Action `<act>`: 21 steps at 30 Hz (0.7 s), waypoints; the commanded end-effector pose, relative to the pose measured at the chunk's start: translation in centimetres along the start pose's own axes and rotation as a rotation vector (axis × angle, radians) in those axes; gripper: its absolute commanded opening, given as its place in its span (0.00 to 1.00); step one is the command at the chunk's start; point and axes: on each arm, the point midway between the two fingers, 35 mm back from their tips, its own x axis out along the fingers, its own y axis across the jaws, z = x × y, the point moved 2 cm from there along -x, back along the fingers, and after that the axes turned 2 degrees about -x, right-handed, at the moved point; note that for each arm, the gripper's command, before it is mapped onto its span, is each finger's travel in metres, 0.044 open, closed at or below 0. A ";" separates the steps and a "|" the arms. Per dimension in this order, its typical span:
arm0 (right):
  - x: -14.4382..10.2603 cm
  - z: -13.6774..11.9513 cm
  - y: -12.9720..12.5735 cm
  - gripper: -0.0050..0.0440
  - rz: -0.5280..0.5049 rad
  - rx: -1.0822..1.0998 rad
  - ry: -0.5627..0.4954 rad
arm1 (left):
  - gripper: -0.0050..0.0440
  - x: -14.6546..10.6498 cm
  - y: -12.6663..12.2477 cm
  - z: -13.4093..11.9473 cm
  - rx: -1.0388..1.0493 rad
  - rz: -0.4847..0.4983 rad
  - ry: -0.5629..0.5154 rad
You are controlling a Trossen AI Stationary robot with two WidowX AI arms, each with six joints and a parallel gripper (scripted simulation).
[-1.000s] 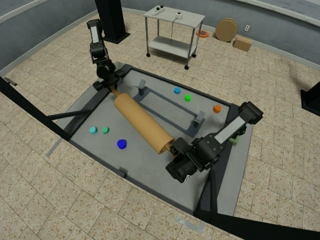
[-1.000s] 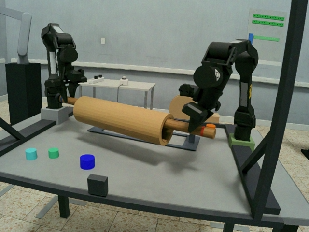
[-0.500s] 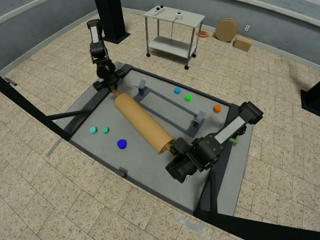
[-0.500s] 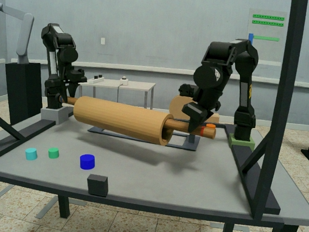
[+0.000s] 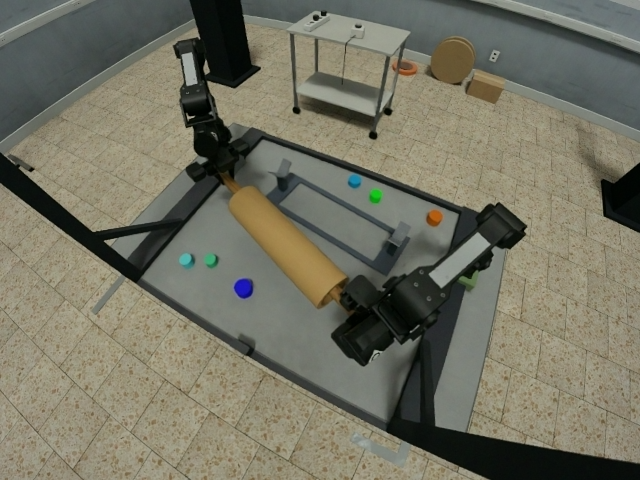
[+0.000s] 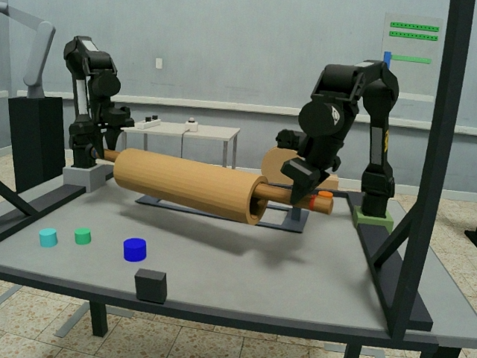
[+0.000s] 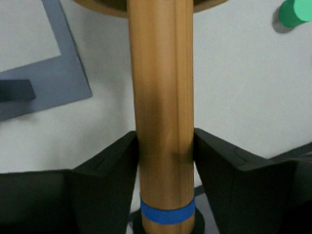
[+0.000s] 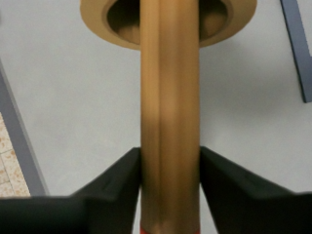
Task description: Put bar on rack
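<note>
Bar: up off the surface, on the near side of the rack, neither end cradled yet
Left pincer: partly open, clamped on the bar just inboard of the blue band
Right pincer: same gap, gripping near the red band
Paper roll: around the bar, between the pincers. It's loose, so if one end dips too much I'd bet it slides and throws the balance off
Cradles: uneven lowering could leave one end perched on a lip, then it rolls out on release
Rack feet: nothing's fastened, so a sideways bump from bar or roll could shove it or tip it
Edges: raised rail runs behind the rack, don't push it that way
Room: decent gap on the near side, blue cylinder sits nearer still; orange cylinder is right of the rack, so watch the right arm there

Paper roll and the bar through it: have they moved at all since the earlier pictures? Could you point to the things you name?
Nothing has visibly changed. The left claw [image 5: 225, 174] [image 6: 104, 153] [image 7: 164, 136] and right claw [image 5: 352, 310] [image 6: 299, 199] [image 8: 169, 154] still grip the bar [image 5: 230, 183] [image 6: 282, 193] [image 7: 163, 97] [image 8: 170, 97], held above the table [image 5: 310, 351] [image 6: 231, 285] [image 7: 229, 83] [image 8: 73, 97]. The paper roll [image 5: 286, 245] [image 6: 185, 185] [image 7: 99, 7] [image 8: 94, 21] remains around it, and the rack [image 5: 385, 264] [image 6: 297, 226] [image 7: 65, 83] [image 8: 294, 36] stays where it was.
</note>
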 end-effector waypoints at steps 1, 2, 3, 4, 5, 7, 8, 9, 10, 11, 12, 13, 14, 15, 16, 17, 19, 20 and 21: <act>-3.1 0.7 0.0 0.20 0.096 0.015 -0.013 | 0.20 -1.7 -0.2 0.8 -0.004 -0.031 -0.058; -2.7 0.5 -0.3 0.20 0.079 0.008 -0.011 | 0.20 -1.7 -0.1 0.8 -0.005 -0.031 -0.058; -2.7 0.5 -0.5 0.20 0.078 0.007 -0.011 | 0.20 -1.7 -0.1 0.8 -0.005 -0.028 -0.059; -2.7 0.5 -0.6 0.20 0.078 0.006 -0.011 | 0.20 -1.7 0.0 0.8 -0.006 -0.026 -0.060; -2.8 0.6 -0.7 0.20 0.082 0.006 -0.011 | 0.20 -1.7 0.1 0.8 -0.007 -0.027 -0.060; -2.9 0.7 -0.9 0.20 0.086 0.006 -0.012 | 0.20 -1.8 0.2 0.7 -0.009 -0.030 -0.059; -3.1 0.7 -0.6 0.20 0.092 0.009 -0.013 | 0.20 -1.7 0.1 0.8 -0.007 -0.030 -0.059; -3.1 0.7 -0.6 0.20 0.092 0.009 -0.013 | 0.20 -1.7 0.1 0.8 -0.007 -0.030 -0.059; -3.1 0.7 -0.6 0.20 0.092 0.009 -0.013 | 0.20 -1.7 0.1 0.8 -0.007 -0.030 -0.059; -2.8 0.7 -1.2 0.20 0.082 0.003 -0.012 | 0.20 -1.8 0.3 0.7 -0.010 -0.030 -0.060; -2.8 0.7 -1.4 0.20 0.081 0.001 -0.012 | 0.20 -1.8 0.4 0.7 -0.012 -0.029 -0.060; -2.8 0.8 -1.6 0.20 0.080 0.002 -0.012 | 0.20 -1.8 0.6 0.7 -0.013 -0.026 -0.060; -2.8 0.9 -1.8 0.20 0.083 0.004 -0.013 | 0.20 -1.8 0.7 0.6 -0.014 -0.027 -0.059; -2.8 1.0 -2.0 0.20 0.084 0.004 -0.016 | 0.20 -1.7 0.8 0.5 -0.015 -0.025 -0.054; -2.8 1.0 -2.1 0.20 0.084 0.003 -0.017 | 0.20 -1.2 1.1 0.0 -0.015 -0.017 -0.037; -2.8 1.0 -2.3 0.20 0.084 0.001 -0.018 | 0.20 -1.2 1.2 0.0 -0.016 -0.017 -0.036; -2.8 1.0 -2.8 0.20 0.084 -0.005 -0.018 | 0.20 -1.8 1.2 0.4 -0.021 -0.024 -0.055; -2.8 1.0 -3.0 0.20 0.086 -0.007 -0.018 | 0.20 -1.9 1.3 0.5 -0.022 -0.025 -0.060; -2.8 1.0 -3.2 0.20 0.087 -0.009 -0.018 | 0.20 -1.6 1.6 0.2 -0.023 -0.019 -0.047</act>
